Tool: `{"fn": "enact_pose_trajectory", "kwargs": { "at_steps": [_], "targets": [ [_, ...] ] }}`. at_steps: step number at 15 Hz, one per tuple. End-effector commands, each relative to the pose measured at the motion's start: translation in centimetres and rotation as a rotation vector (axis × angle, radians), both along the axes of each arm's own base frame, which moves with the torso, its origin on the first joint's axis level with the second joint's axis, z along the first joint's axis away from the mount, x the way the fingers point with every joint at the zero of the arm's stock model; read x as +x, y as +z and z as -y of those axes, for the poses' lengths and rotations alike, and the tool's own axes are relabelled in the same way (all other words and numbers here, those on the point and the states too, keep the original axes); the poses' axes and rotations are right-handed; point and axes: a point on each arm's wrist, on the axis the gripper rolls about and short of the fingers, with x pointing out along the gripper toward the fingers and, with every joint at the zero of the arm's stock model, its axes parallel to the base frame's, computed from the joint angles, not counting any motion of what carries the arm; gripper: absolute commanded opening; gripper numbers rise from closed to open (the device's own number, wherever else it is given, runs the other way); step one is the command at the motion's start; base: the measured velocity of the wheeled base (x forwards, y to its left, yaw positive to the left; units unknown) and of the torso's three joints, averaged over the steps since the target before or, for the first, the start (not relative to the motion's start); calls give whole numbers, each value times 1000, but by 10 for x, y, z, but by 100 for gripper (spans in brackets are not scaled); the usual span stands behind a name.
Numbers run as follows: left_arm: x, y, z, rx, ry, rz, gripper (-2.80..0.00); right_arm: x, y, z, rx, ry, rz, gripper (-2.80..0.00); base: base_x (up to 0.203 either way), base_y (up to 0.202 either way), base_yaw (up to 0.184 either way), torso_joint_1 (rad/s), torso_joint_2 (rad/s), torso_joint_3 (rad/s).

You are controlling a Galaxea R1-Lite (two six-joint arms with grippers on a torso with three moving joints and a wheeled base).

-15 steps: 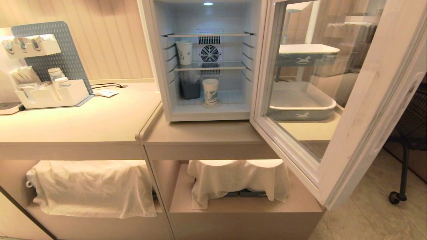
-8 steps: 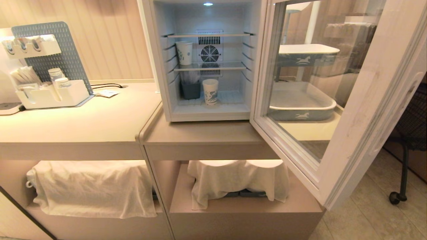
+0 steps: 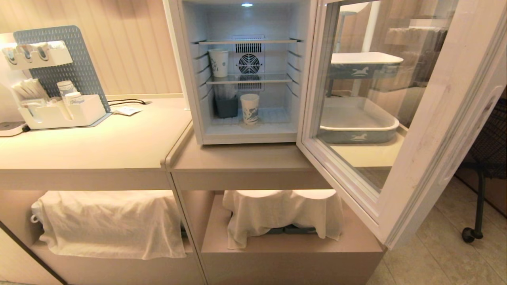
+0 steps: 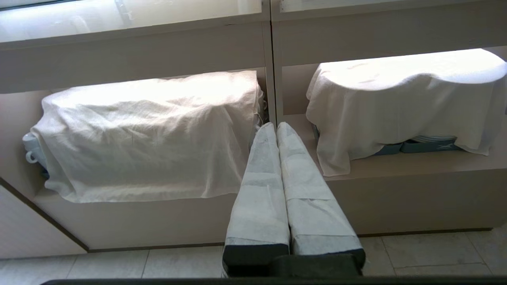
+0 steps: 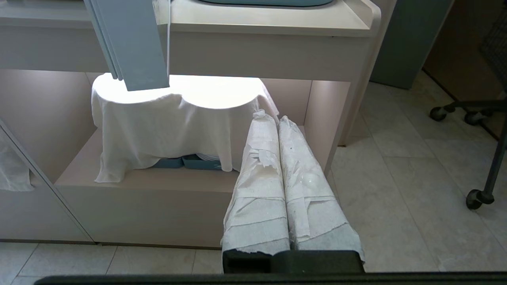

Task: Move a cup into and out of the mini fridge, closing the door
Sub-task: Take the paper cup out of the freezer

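Observation:
The mini fridge [image 3: 249, 138] stands on the counter with its inside lit. Its door [image 3: 427, 130] is swung wide open to the right, and the door's grey-blue lower corner [image 5: 130, 43] shows in the right wrist view. The cup [image 3: 249, 109], white with a blue print, stands upright on the fridge floor near the middle. A second cup of the same kind [image 3: 218, 62] stands on the glass shelf at the left. Neither arm is in the head view. My left gripper [image 4: 276, 126] and right gripper [image 5: 271, 116] hang low before the lower shelves, both shut and empty.
A dark grey holder [image 3: 226, 107] sits beside the cup in the fridge. A white organiser with stacked cups [image 3: 63, 113] stands at the counter's left. White cloths [image 3: 111, 221] [image 3: 281, 213] cover the lower shelves. A chair's caster [image 3: 469, 235] is on the floor at right.

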Motion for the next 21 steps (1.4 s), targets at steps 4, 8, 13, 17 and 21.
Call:
{"fn": "enact_pose_trajectory", "kwargs": {
  "at_steps": [4, 8, 13, 17, 21],
  "targets": [
    [0, 0, 0, 18, -7, -4, -280, 0, 0, 0, -1, 0, 0, -280, 0, 0, 0, 0, 0, 0],
    [0, 0, 0, 27, -9, -2, -280, 0, 0, 0, -1, 0, 0, -280, 0, 0, 0, 0, 0, 0],
    [0, 0, 0, 25, -12, -1, -280, 0, 0, 0, -1, 0, 0, -280, 0, 17, -1, 0, 0, 1],
    [0, 0, 0, 20, -13, -1, -280, 0, 0, 0, -1, 0, 0, -280, 0, 179, 3, 0, 1, 2],
    [0, 0, 0, 13, -13, -3, -280, 0, 0, 0, -1, 0, -1, -280, 0, 192, 0, 2, 1, 1]
  ]
}}
